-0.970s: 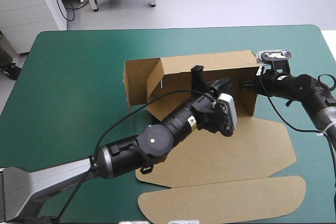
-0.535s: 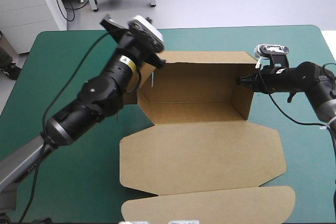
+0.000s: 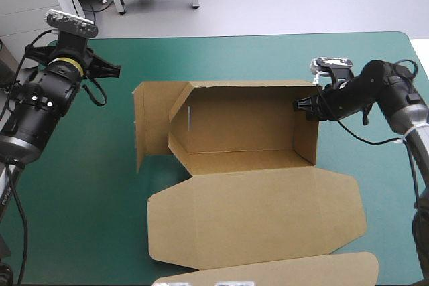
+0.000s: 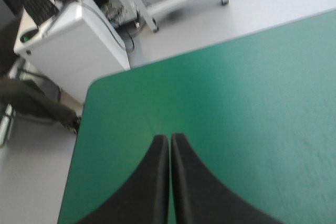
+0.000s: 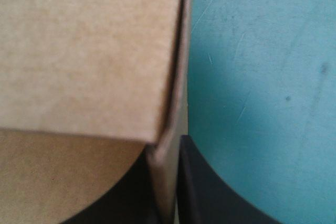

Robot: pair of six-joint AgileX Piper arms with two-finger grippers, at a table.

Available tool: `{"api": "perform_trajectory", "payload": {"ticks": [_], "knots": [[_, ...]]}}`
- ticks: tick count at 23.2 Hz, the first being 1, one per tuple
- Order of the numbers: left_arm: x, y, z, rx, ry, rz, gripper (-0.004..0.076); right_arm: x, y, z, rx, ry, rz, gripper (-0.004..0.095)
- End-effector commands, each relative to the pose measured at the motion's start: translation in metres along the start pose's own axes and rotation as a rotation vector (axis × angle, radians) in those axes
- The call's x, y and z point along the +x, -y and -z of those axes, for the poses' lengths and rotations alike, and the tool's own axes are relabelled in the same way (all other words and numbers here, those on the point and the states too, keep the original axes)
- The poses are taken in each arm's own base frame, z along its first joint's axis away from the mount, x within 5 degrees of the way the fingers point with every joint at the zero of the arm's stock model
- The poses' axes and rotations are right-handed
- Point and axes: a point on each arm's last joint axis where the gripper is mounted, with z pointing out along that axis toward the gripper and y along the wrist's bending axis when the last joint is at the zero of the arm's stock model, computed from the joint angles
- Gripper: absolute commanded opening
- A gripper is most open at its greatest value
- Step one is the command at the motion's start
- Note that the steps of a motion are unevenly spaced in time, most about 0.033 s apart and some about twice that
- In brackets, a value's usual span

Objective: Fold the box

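Nearest the table's front edge lies the curved tuck flap point(image 3: 268, 276) of the brown box of cut corrugated board point(image 3: 241, 122), pressed flat on the table with its teal-green cover point(image 3: 80, 219). Just beyond that flap the broad lid panel point(image 3: 255, 212) lies flat as well, its two side tabs spread out to either side.

Behind the lid, around the middle of the table, the box stands tipped on its side, its opening facing the front. The front wall lies on the table, the bottom stands upright at the back. Looking in, I see only the brown board of the bottom and walls. At the box's left end a large flap point(image 3: 151, 125) is swung outward, away from the box, and a narrower flap point(image 3: 179, 122) angles in beside it.

At the box's right end, the right pincer point(image 3: 299, 105) reaches in from the table's right side. Its black fingers point(image 5: 210, 187) are clamped on the upright right wall point(image 3: 307, 128), one inside the box and one outside, with the edge of the board pinched between them.

Farthest off, the left pincer point(image 4: 169, 140) hangs raised over the table's far left corner, well apart from the box. Its two black fingers are pressed together into a point, with nothing between them and only bare teal-green cover beneath.
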Motion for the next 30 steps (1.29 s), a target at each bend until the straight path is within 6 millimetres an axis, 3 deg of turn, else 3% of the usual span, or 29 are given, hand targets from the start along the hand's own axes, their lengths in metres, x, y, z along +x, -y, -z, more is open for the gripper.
{"api": "perform_trajectory", "payload": {"ticks": [1, 5, 11, 16, 18, 21, 27, 30], "knots": [[0.0, -0.029, 0.016, 0.038, -0.022, 0.09, -0.0001, -0.015, -0.019, 0.006, -0.006, 0.002, 0.014, 0.0002], [0.022, -0.057, 0.013, 0.078, -0.159, 0.205, -0.0001, -0.034, -0.017, -0.006, 0.009, -0.076, -0.001, 0.0002], [0.038, -0.068, 0.017, 0.126, -0.284, 0.219, -0.0001, -0.056, -0.004, -0.042, 0.049, -0.071, 0.003, 0.0006], [0.039, -0.067, 0.017, 0.137, -0.298, 0.224, -0.0001, -0.063, -0.004, -0.04, 0.058, -0.005, -0.028, 0.0208], [0.04, -0.066, 0.017, 0.142, -0.311, 0.224, -0.0001, -0.069, -0.007, -0.031, 0.053, 0.018, -0.02, 0.0297], [0.041, -0.066, 0.018, 0.15, -0.314, 0.185, -0.0001, -0.075, -0.011, -0.014, 0.067, 0.017, 0.005, 0.0325], [0.042, -0.066, 0.018, 0.156, -0.322, 0.173, -0.0001, -0.091, -0.02, 0.052, 0.166, 0.173, 0.035, 0.0325], [0.041, -0.066, 0.018, 0.155, -0.318, 0.175, -0.0001, -0.089, -0.026, 0.088, 0.204, 0.264, 0.059, 0.0336]]}}
